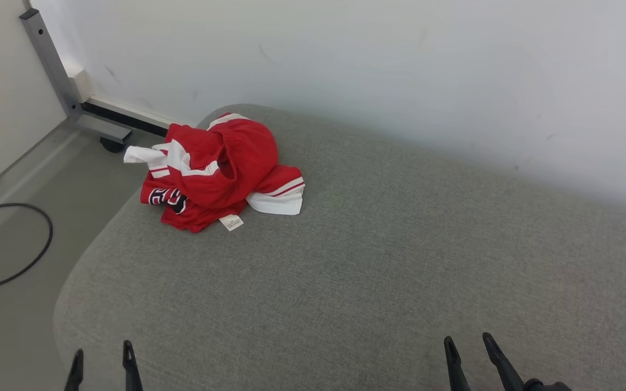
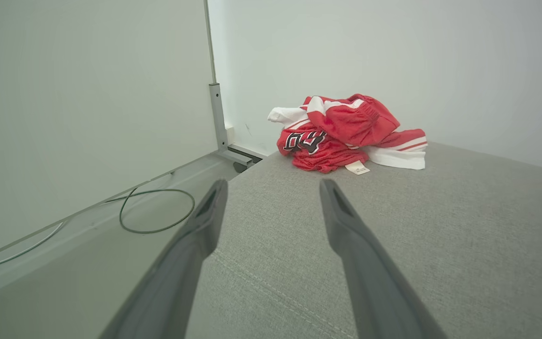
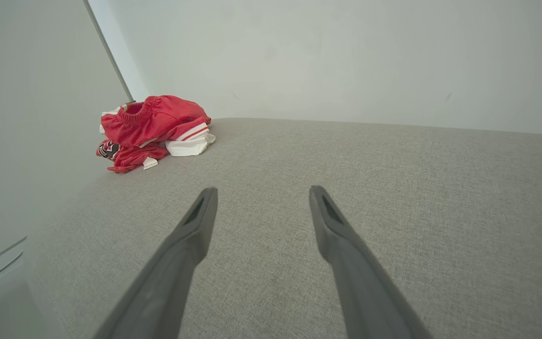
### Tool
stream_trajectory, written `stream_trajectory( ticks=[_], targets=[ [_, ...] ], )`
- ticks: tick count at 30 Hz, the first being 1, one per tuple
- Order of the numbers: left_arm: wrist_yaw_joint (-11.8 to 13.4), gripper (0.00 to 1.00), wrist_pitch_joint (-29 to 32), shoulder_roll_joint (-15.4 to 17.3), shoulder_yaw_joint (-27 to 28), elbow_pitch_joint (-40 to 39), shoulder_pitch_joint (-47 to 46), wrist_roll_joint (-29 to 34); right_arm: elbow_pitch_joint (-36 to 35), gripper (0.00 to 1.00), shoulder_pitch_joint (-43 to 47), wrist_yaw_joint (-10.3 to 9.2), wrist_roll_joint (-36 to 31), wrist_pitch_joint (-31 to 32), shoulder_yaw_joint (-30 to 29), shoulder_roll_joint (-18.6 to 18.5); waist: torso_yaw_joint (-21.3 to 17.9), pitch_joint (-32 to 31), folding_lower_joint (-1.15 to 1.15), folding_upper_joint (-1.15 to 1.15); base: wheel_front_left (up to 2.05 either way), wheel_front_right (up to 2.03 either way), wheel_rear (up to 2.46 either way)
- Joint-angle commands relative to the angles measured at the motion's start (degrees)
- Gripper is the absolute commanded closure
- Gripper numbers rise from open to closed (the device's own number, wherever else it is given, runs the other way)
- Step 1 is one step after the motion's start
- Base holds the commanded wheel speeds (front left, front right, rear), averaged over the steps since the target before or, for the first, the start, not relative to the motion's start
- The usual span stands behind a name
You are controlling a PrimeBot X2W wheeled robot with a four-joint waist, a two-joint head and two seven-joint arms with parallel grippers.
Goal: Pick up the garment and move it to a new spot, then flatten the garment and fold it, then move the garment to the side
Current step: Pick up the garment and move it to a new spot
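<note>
Step in hand, by the look of it: the first reach and pick-up. Both pincers spread wide and empty, left gripper point(image 1: 102, 350) and right gripper point(image 1: 468, 339) low at the near edge of the cushion point(image 1: 378, 260), well apart from the garment point(image 1: 215, 168). Crumpled in a red-and-white heap at the far left corner of the cushion, near the wall point(image 1: 400, 65), with a white edge poking out over the floor side. Best reached with the left, the nearer one. Come down onto the raised top fold, pinch deep enough to catch several layers, and avoid nipping only the label point(image 1: 231, 222) or a loose white hem. Lift straight up before carrying toward the bare middle, where flattening looks easiest. No dragging sideways: likely to slide off the rounded corner. Bare fabric all the way between pincers and heap. Beyond the corner, a metal post point(image 1: 47, 54) with a caster point(image 1: 111, 144), and a looped cable point(image 1: 30, 255) on the floor; keep the elbow clear of post and wall.
</note>
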Motion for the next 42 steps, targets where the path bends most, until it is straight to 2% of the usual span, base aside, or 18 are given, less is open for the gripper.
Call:
stream_trajectory(
  ticks=[1, 6, 14, 22, 28, 33, 34, 35, 42],
  targets=[
    [-0.1, 0.0, -0.2, -0.1, 0.5, -0.1, -1.3, -0.5, -0.3, 0.0, -0.1, -0.12, -0.3, 0.0, 0.0, 0.0, -1.7, 0.8, 0.0, 0.0, 0.0, 0.0, 0.0],
    [-1.4, 0.0, -0.2, -0.1, 2.6, 0.7, -7.3, -2.0, -0.5, 0.0, -1.4, -0.12, -1.5, 0.0, -0.8, 0.0, -5.9, 2.8, 0.0, 0.0, 0.0, 0.0, 0.0],
    [-6.6, 0.0, -0.2, 1.0, 9.6, 6.5, -23.3, -2.5, -0.9, 0.0, -4.4, -0.12, -2.8, 0.0, -2.1, 0.0, -12.2, 7.6, 0.0, 0.0, 0.0, 0.0, 0.0],
    [-9.0, 0.0, -0.2, 4.8, 13.7, 14.0, -38.0, -3.4, -1.8, 0.0, -8.0, -0.12, -3.5, 0.0, -3.6, 0.0, -18.6, 12.9, 0.0, 0.0, 0.0, 0.0, 0.0],
    [-9.6, 0.0, -0.2, 9.7, 17.0, 23.3, -45.5, -6.6, -2.6, 0.0, -9.4, -0.12, -3.0, 0.0, -4.6, 0.0, -23.4, 15.7, 0.0, 0.0, 0.0, 0.0, 0.0],
    [-9.9, 0.0, 0.6, 14.3, 17.2, 34.0, -50.4, -8.8, -3.2, 0.0, -10.0, -0.12, -2.9, 0.0, -5.0, 0.0, -26.2, 17.3, 0.0, 0.0, 0.0, 0.0, 0.0],
    [-9.9, 0.0, 0.6, 14.3, 17.2, 34.0, -50.4, -8.8, -3.2, 0.0, -10.0, -0.12, -2.9, 0.0, -5.0, 0.0, -26.2, 17.3, 0.0, 0.0, 0.0, 0.0, 0.0],
    [-10.0, 0.0, 1.4, 16.0, 16.7, 37.7, -52.5, -9.6, -3.4, 0.0, -10.2, -0.12, -3.1, 0.0, -5.1, 0.0, -27.1, 17.9, 0.0, 0.0, 0.0, 0.0, 0.0],
    [-9.8, 0.0, 10.3, 21.1, 14.6, 49.5, -57.2, -10.4, -4.1, 0.0, -11.1, -0.12, -3.8, 0.0, -5.7, 0.0, -29.2, 19.4, 0.0, 0.0, 0.0, 0.0, 0.0]
  ],
)
